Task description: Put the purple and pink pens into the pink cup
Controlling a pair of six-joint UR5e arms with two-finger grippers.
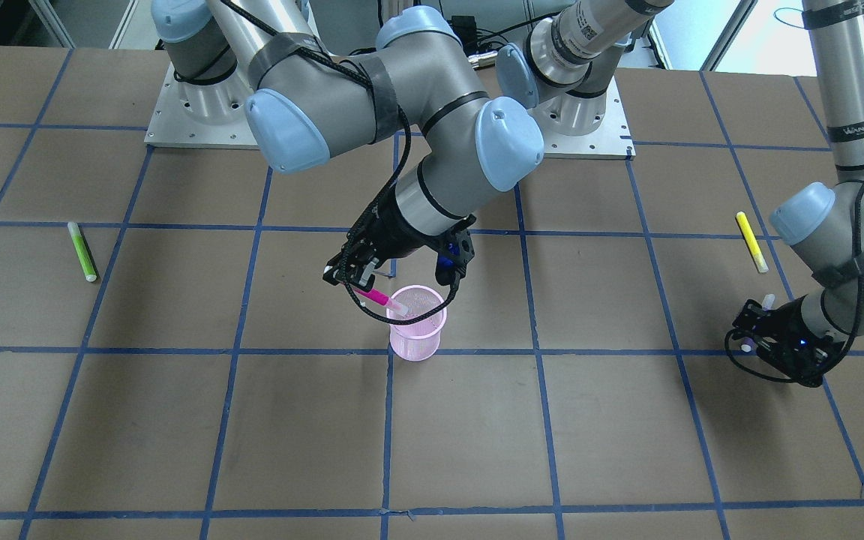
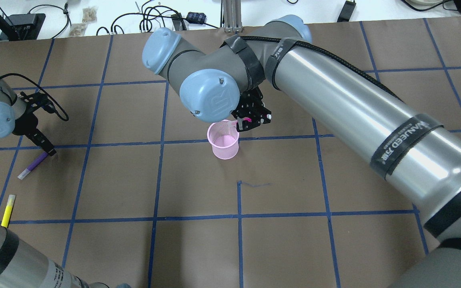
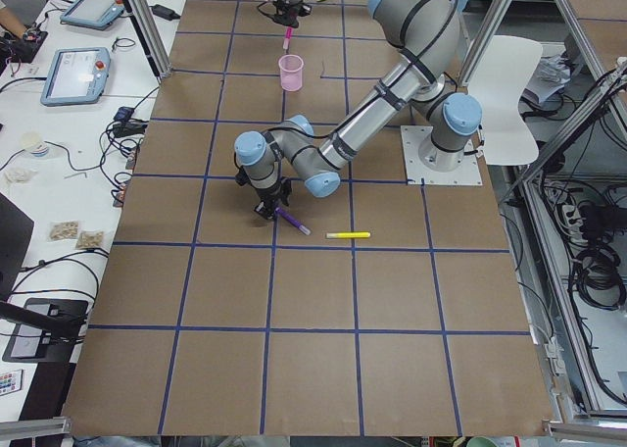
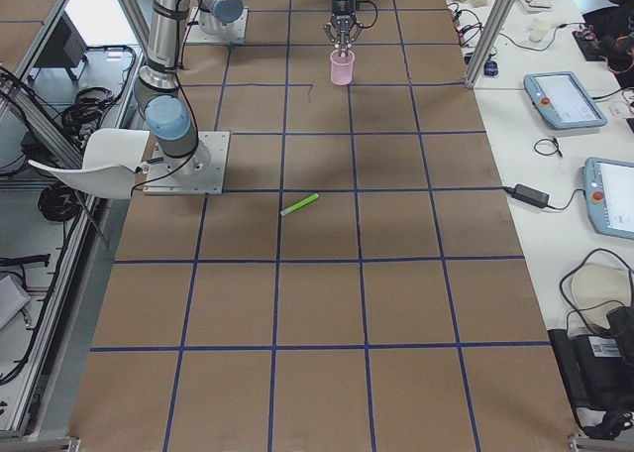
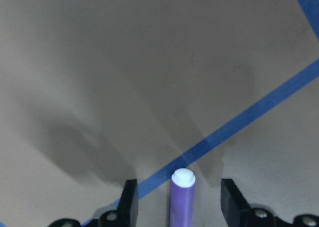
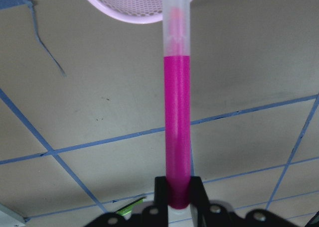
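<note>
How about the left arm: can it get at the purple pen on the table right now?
Probably yes. The left gripper has its jaws open on either side of the purple pen, which lies flat on the table with nothing over it; the yellow pen lies well apart.

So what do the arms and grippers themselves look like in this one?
Both the right arm and left arm are silver-grey tubes with pale blue round joint caps. Black tape wraps and a black cable run along each, and a black band carries white lettering. The right gripper and left gripper are black, each with two flat fingers.
</note>
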